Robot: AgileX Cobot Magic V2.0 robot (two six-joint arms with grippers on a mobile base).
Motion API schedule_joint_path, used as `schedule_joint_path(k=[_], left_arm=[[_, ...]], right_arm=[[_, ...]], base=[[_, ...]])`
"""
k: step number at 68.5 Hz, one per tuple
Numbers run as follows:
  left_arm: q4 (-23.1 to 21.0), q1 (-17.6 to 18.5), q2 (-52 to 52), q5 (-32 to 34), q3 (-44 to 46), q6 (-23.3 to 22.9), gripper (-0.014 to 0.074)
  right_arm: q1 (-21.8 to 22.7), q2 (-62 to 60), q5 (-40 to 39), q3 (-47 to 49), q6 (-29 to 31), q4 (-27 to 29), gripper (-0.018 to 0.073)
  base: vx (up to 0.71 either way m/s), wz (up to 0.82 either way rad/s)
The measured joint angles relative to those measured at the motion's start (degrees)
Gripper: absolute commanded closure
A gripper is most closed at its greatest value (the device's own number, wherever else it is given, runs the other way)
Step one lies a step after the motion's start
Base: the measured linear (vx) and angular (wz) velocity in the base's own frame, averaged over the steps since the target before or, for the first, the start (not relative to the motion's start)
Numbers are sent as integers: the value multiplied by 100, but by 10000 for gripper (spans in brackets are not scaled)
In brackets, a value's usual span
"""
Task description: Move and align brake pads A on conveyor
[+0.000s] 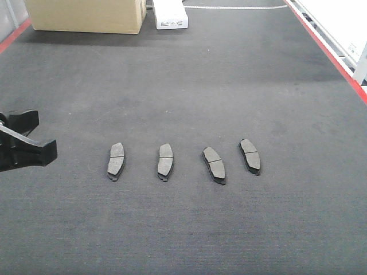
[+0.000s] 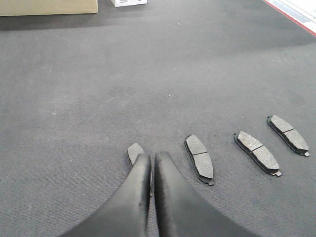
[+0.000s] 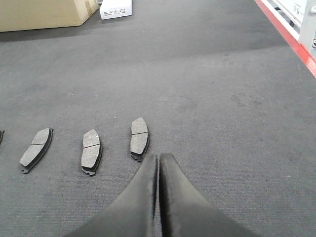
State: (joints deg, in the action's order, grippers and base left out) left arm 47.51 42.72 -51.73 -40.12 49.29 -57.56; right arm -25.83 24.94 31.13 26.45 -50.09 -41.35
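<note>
Four brake pads A [image 1: 186,158] are lying in a left-to-right row on the conveyor [image 1: 189,80], each long axis pointing roughly up-belt.
Both grippers are hovering empty with fingers pressed together. The left gripper [image 2: 151,163] is high above the belt, well to the left of the leftmost pad [image 2: 134,152], which it partly hides; the right gripper [image 3: 158,163] is also high above the belt, well away from the rightmost pad [image 3: 139,138]. The two right-hand pads are tilting slightly off line.

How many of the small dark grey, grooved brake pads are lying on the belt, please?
4, in one row across the dark grey felt conveyor: leftmost pad, second pad, third pad, rightmost pad. None looks hidden.
</note>
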Motion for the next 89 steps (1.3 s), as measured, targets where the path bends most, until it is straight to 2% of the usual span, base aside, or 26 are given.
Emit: schedule_joint_path(k=[13, 18, 32, 41, 59, 67, 75, 84, 89], left_arm=[[0, 0, 0, 0, 0, 15, 603], [-107, 0, 13, 0, 0, 152, 603], [-1123, -64, 293, 94, -6, 1179, 603], [-1821, -181, 523, 339, -11, 2099, 603], [-3725, -437, 1038, 910, -17, 4688, 603], [-4328, -543, 1220, 1074, -17, 5467, 603], [-4578, -594, 1336, 1204, -77, 5787, 603], [-4483, -653, 1586, 1508, -383, 5808, 603], [-4461, -884, 1923, 1731, -688, 5795, 603]], right_arm=[[0, 0, 0, 0, 0, 0, 569], [0, 0, 0, 0, 0, 0, 569], [0, 0, 0, 0, 0, 0, 569], [0, 0, 0, -4, 0, 0, 569], [0, 0, 0, -4, 0, 0, 569], [0, 0, 0, -4, 0, 0, 569], [0, 0, 0, -4, 0, 0, 569], [0, 0, 0, -4, 0, 0, 569], [0, 0, 0, -4, 0, 0, 569]], base=[[0, 0], [0, 0], [0, 0], [0, 0], [0, 0], [0, 0], [0, 0], [0, 0], [0, 0]])
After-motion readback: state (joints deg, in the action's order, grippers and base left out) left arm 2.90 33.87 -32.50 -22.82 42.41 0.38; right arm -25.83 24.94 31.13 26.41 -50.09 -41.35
